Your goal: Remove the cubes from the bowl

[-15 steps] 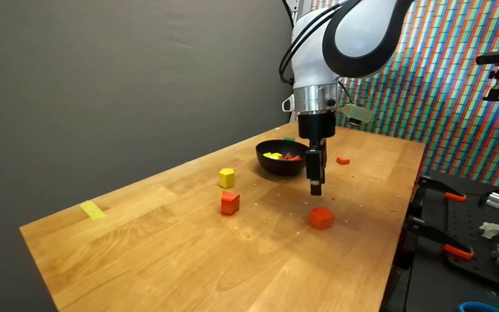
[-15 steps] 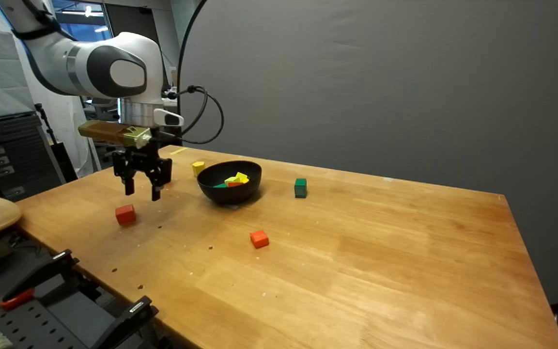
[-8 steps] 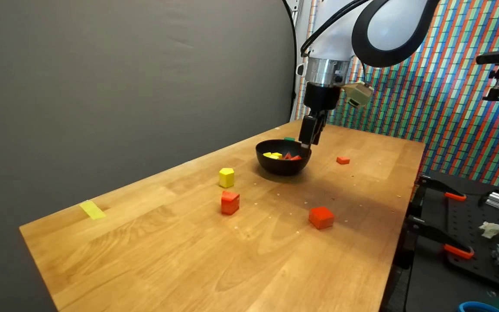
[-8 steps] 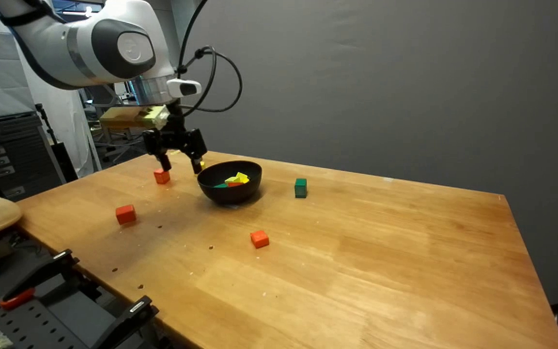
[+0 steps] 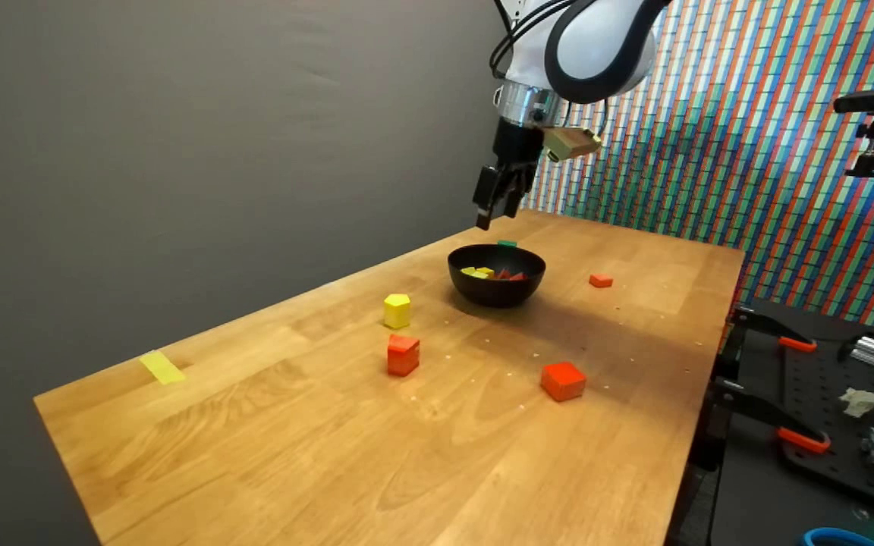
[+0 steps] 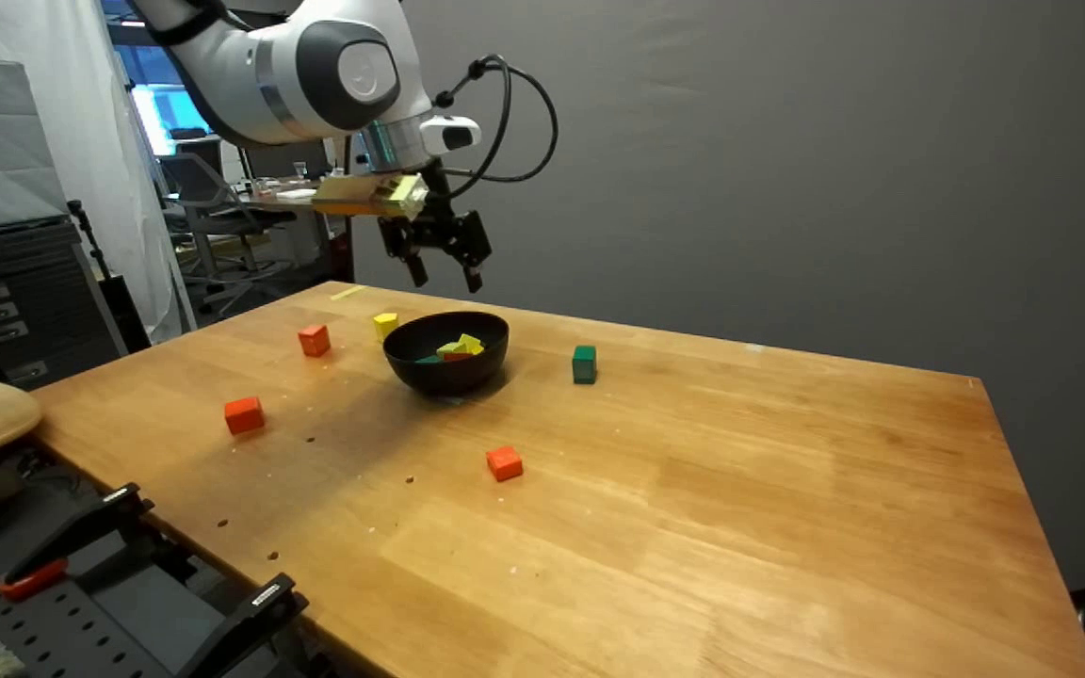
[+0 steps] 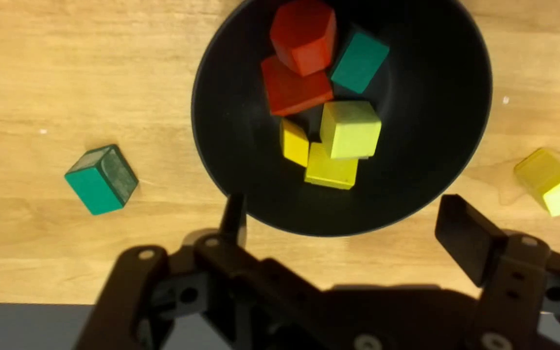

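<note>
The bowl (image 7: 430, 131) is set on the wooden table (image 6: 740, 527), and inside it the cubes (image 7: 350, 129) are seen: two red, one green and three in yellow shades. The gripper (image 6: 448, 282) is held above and near the bowl, apart from its rim, with its fingers (image 7: 469, 238) spread wide. A green block (image 7: 100, 180) and a yellow block (image 7: 552, 180) are seen on opposite sides of the bowl; in both exterior views, three red blocks (image 5: 563, 381) are scattered apart from it.

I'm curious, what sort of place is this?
Probably a robotics lab: a robot arm hangs over a wooden table, a perforated dark board lies beside it, and an office chair stands in the background.
</note>
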Available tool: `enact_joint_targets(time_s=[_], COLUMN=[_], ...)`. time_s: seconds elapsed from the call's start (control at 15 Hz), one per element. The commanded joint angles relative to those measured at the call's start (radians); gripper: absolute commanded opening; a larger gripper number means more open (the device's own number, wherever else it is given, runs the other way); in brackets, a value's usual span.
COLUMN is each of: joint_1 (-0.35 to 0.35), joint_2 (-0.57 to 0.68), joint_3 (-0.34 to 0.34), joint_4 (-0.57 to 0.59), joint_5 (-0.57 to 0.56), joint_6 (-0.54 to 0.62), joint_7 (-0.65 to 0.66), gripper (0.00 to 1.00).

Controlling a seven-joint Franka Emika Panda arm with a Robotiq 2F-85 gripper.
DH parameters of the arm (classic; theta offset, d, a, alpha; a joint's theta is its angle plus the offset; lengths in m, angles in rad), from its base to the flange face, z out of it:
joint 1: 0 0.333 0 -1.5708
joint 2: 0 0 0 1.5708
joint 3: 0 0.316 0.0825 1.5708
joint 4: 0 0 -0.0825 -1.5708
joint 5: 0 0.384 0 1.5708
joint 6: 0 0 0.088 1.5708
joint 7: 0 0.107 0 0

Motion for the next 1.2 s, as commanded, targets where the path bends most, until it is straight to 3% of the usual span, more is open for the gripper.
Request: enact_joint_targets(time_s=[0.0,0.33,0.87,1.13], joint_1=[-0.027,-0.049,-0.101,-0.1], joint_2=[0.139,0.232,0.284,0.275], joint_3=[0.026,0.025,0.027,0.028], joint_4=[0.18,0.275,0.32,0.315], joint_5=[0.069,0.083,0.08,0.068], joint_6=[-0.078,-0.167,-0.24,-0.284], joint_7=[-0.05,-0.097,-0.184,-0.223], gripper=[1.0,1.0,1.0,0.87])
